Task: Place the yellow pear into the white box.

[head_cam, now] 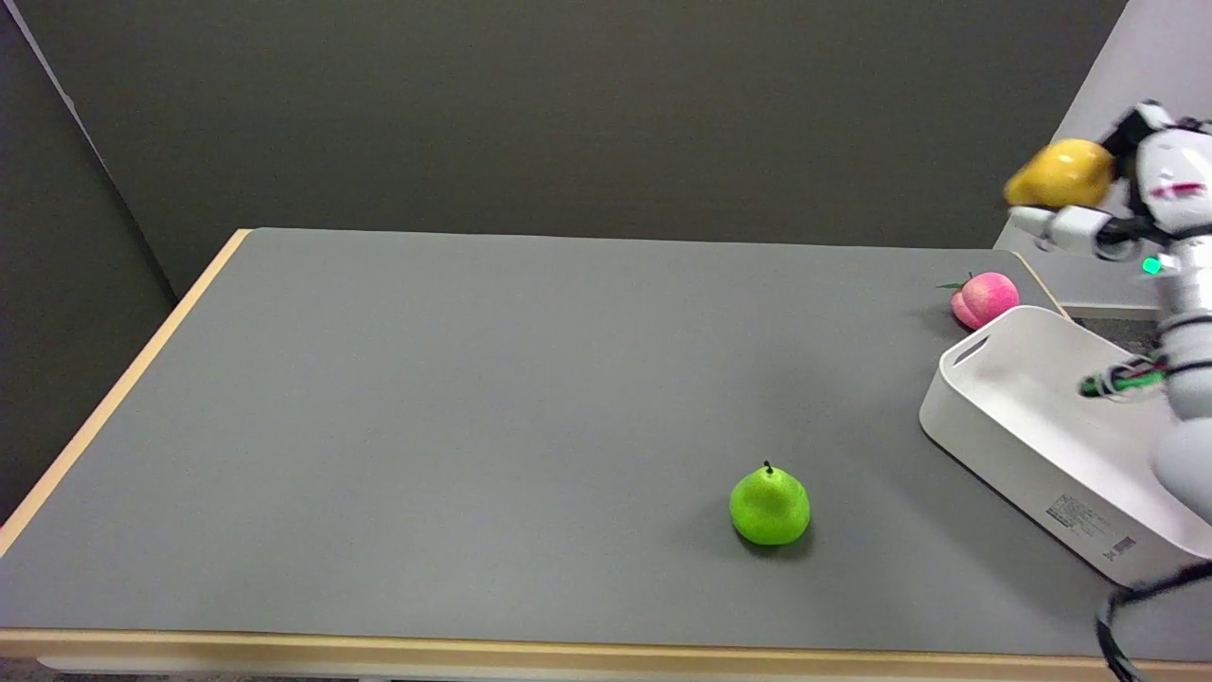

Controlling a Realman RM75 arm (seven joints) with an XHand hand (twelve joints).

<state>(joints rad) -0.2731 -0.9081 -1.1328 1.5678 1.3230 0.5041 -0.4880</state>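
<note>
1. At the upper right of the head view, the right robot hand [1103,204] was observed raised in the air, well above the tabletop [473,426].
2. The yellow pear [1059,174] was found held in that robot hand, with white fingers [1060,225] seen beneath the fruit and the black-and-white body of the hand against its right side. How the remaining fingers were closed about the fruit could not be determined.
3. The yellow pear was recorded as clear of every surface, placed in the picture above and slightly to the right of the pink peach [985,298], and higher in the picture than the white box [1004,431].
4. The white box was noted at the right edge of the tabletop, set at an angle, with a slot handle visible in its far-left wall and a printed label on its near side wall. The visible part of its interior was seen to hold no fruit; its right part was hidden by the white arm [1188,379].
5. The pink peach was found resting on the tabletop just beyond the far-left corner of the box; whether the two touched could not be determined.
6. A green pear [769,506] was recorded standing upright on the tabletop, stem uppermost, well apart from the box and to its left.
7. A dark wall [568,114] was noted behind the tabletop.
</note>
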